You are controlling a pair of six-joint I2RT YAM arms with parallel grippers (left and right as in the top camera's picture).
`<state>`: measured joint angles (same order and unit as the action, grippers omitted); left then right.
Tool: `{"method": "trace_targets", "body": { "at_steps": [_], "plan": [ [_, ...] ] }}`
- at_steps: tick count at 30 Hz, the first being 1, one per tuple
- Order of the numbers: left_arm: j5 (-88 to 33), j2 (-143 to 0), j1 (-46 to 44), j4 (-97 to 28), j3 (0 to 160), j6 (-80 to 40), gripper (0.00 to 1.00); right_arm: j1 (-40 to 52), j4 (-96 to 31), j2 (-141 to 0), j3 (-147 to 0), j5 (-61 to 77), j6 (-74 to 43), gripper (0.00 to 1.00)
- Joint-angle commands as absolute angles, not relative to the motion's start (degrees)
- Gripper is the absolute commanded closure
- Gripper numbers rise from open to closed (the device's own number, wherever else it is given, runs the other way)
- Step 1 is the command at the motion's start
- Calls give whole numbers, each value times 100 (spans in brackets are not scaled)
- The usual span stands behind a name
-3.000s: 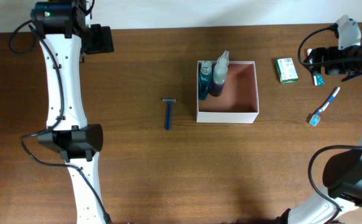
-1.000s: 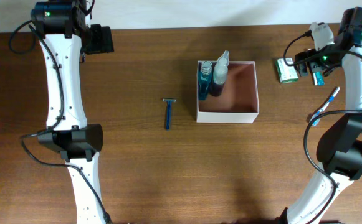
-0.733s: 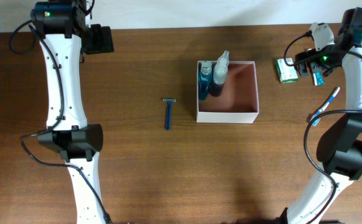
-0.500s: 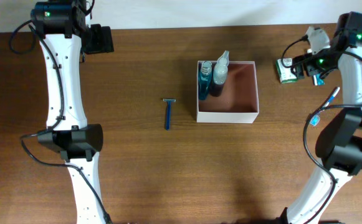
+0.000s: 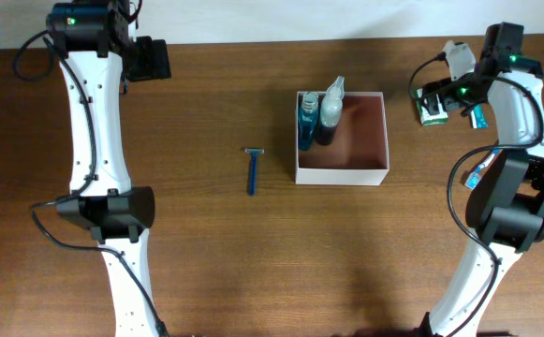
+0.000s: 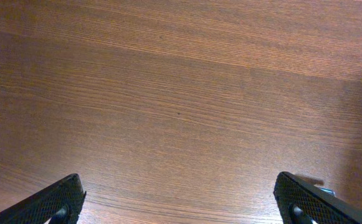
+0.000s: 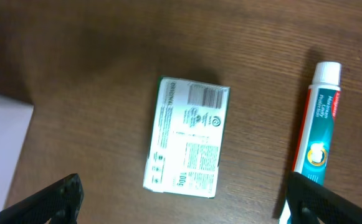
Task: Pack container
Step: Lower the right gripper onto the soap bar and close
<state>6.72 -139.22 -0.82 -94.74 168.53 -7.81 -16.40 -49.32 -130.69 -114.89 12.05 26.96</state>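
On my feed a dark brown wood-grain tabletop (image 5: 206,262) fills nearly the whole overhead view, grain running left to right. Along its far edge I see a plain white band (image 5: 281,19), wall or floor I cannot tell. Light is soft and even; the left wrist view shows a paler sheen on the wood, the right wrist view a dim shadow at upper left

Robot-manipulation lab bench. Two white arms, left (image 5: 94,112) and right (image 5: 517,98), carry exposed cabling at a wood-grain table (image 5: 187,262) before a plain white wall (image 5: 300,17). Staged toiletries: carton (image 7: 187,137) beneath right claw (image 7: 184,199), toothpaste tube (image 7: 318,121) beside.
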Motion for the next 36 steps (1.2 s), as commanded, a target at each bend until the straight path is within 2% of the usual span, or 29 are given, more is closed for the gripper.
{"method": "trace_targets", "body": {
  "at_steps": [1,12,36],
  "plan": [
    [733,-13972,-62,-9478,16851,-832,1,-1619,-4880,-13297,-11463,1393,2025,1],
    [733,-13972,-62,-9478,16851,-832,1,-1603,-4831,-13614,-11463,1374,2375,1],
    [733,-13972,-62,-9480,16851,-832,0,-1570,-4174,-13952,-11463,1476,2355,1]
  ]
}}
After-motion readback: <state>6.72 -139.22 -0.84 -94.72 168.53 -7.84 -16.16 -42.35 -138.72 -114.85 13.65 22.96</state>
